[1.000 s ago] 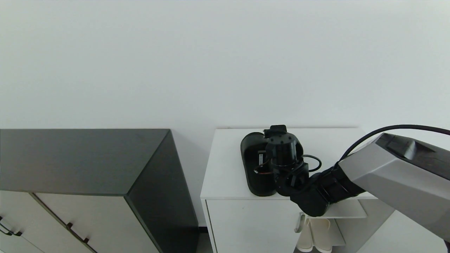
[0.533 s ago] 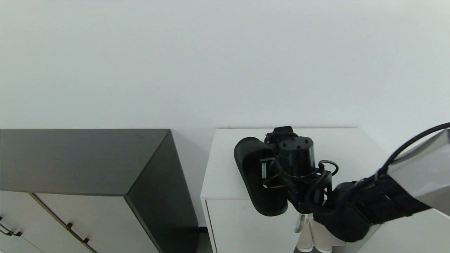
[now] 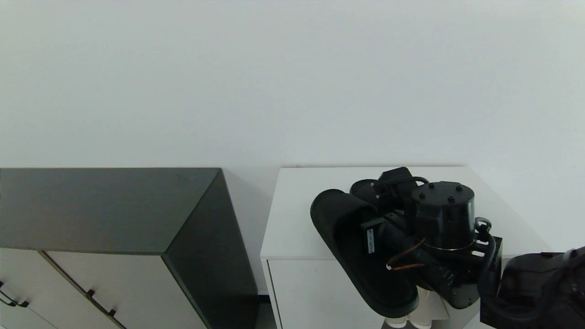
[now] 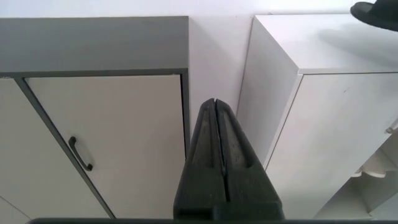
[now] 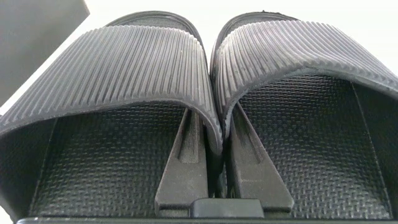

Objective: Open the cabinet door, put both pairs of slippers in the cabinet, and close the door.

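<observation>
We see the black slippers [image 3: 361, 246] held as a pair, side by side, off the white cabinet's [image 3: 297, 219] top. Their long axis runs slantwise: the far ends sit over the top, near its middle, and the near ends hang lower, past the front edge and in front of the cabinet's face. In the right wrist view the strap openings face the camera and the rounded ends point away from it.

The right gripper [image 5: 216, 143] has one finger slid under each slipper's inner strap edge and is squeezed narrow, pinching the two straps together. Its wrist stands nearly upright over the top's front right corner, and the forearm comes in low from the right.

The left gripper [image 4: 215, 109] hangs lower, aimed at the gap between the dark cabinet [image 4: 93, 43] and the white one, its fingers pressed together on nothing.

A white pair [image 3: 402, 322] lies low inside the white cabinet, just under the held pair.
</observation>
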### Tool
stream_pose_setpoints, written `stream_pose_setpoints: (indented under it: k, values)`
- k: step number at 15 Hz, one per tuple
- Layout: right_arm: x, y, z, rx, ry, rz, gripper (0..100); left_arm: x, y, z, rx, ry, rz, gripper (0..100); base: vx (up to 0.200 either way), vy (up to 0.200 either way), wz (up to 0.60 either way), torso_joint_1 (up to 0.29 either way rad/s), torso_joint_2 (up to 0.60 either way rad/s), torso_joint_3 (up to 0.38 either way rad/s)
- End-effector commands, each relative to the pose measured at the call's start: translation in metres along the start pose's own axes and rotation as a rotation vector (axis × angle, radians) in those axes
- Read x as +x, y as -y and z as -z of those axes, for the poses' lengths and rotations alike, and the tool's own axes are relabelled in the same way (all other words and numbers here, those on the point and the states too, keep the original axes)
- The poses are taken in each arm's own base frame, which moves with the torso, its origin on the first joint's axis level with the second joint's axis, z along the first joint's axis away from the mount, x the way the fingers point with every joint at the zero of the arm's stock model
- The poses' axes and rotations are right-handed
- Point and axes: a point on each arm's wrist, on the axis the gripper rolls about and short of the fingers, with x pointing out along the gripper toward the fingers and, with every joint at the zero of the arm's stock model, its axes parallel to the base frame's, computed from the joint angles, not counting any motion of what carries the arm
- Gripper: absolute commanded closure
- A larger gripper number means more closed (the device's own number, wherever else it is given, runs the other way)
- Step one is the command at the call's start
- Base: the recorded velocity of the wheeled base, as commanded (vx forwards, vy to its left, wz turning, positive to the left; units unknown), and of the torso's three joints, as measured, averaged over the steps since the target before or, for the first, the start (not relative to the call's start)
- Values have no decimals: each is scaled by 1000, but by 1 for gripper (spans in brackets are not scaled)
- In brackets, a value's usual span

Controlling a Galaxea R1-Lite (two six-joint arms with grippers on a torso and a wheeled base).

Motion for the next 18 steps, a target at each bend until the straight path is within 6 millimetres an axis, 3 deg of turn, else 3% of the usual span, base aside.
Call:
stream_pose_setpoints:
  k: [1,13,18]
  values:
    - [-2,0,-2,2,6,-2,100,0,0,0,0,0,0,100,0,0,0,0,0,0]
    - [0,-2,2,-3,-4,-6,100,0,0,0,-3,0,0,100,-200,0,0,3,2,5]
    - [3,-3,6,-9,-14,-3,100,0,0,0,-3,0,0,100,0,0,0,0,0,0]
